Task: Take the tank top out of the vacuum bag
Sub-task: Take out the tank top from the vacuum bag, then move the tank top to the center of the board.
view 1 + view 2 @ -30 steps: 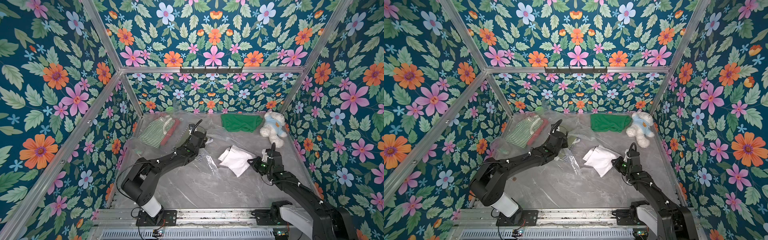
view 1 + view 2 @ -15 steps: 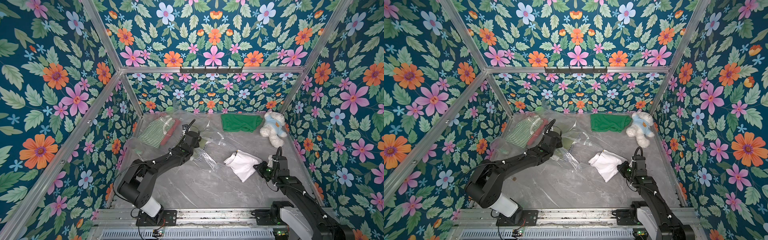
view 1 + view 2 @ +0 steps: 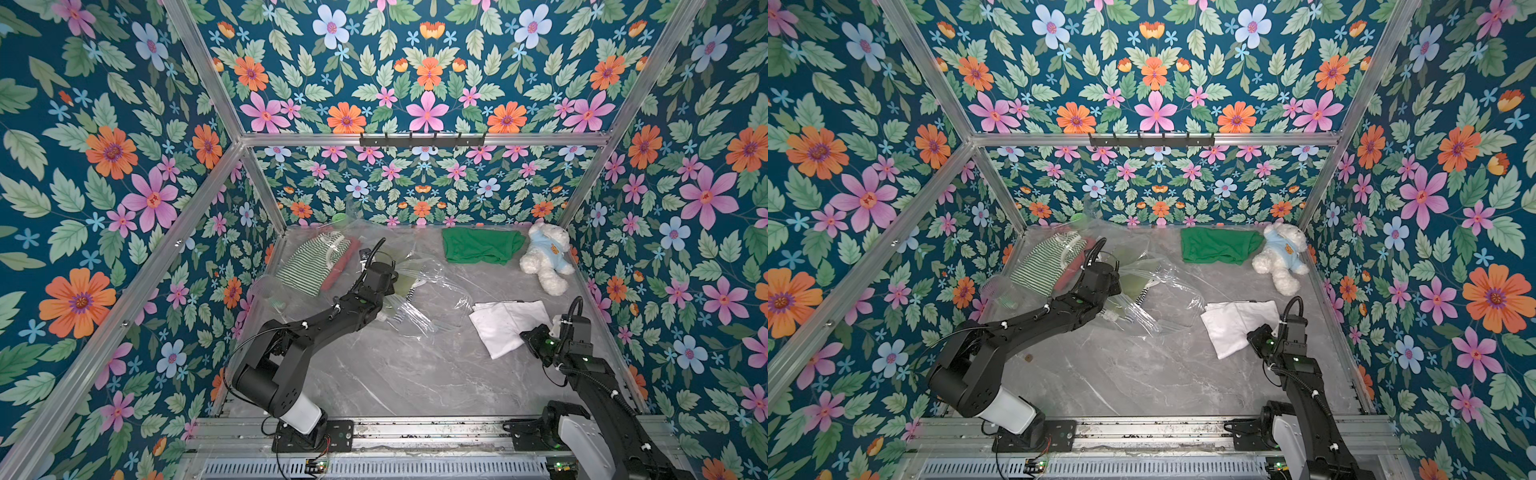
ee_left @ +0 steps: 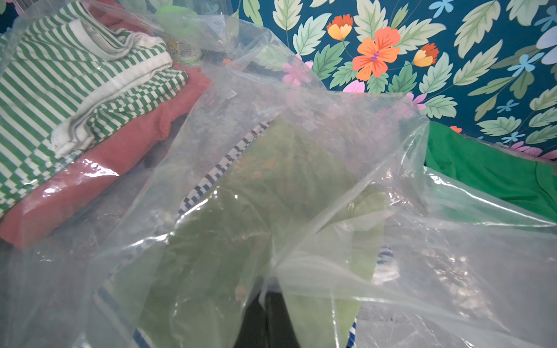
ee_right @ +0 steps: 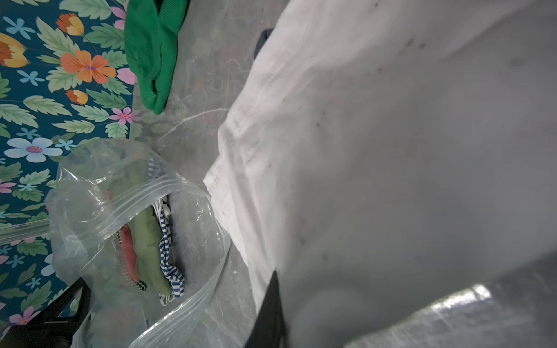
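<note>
Floral walls (image 3: 428, 66), grey marble floor (image 3: 407, 374), aluminium frame (image 3: 299, 139).

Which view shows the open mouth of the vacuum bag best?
Right wrist view: the vacuum bag gapes toward it, with zip edge and clothes inside visible. Both top views show crumpled plastic partly behind the left arm. The left wrist view sees only film.

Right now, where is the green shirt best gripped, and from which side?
Probably the near edge of the green shirt, coming from the front: it lies flat along the back wall, and the teddy bear sits close by its right end.
</note>
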Controlling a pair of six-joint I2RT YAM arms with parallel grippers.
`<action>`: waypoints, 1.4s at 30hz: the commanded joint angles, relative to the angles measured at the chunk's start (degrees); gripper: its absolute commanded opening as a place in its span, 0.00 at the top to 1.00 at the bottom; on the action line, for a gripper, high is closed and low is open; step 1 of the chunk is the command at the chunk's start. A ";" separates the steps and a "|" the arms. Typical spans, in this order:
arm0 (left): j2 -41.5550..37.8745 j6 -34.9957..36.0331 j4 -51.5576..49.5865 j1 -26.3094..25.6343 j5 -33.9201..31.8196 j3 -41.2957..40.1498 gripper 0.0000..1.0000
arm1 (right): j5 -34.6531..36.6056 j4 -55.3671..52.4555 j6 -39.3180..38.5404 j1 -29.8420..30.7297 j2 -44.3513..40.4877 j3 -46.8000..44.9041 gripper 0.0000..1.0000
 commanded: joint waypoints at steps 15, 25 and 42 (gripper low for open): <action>0.95 -2.27 2.41 0.03 2.07 0.42 1.00 | -5.70 -9.78 3.18 0.03 -1.10 1.71 0.17; -0.70 -1.66 2.56 0.06 0.86 -0.01 1.00 | -8.05 -4.81 9.22 0.02 1.78 -1.47 0.27; -11.94 3.75 -3.52 0.12 -10.25 -1.57 1.00 | -2.58 15.31 10.75 5.04 25.36 4.97 1.00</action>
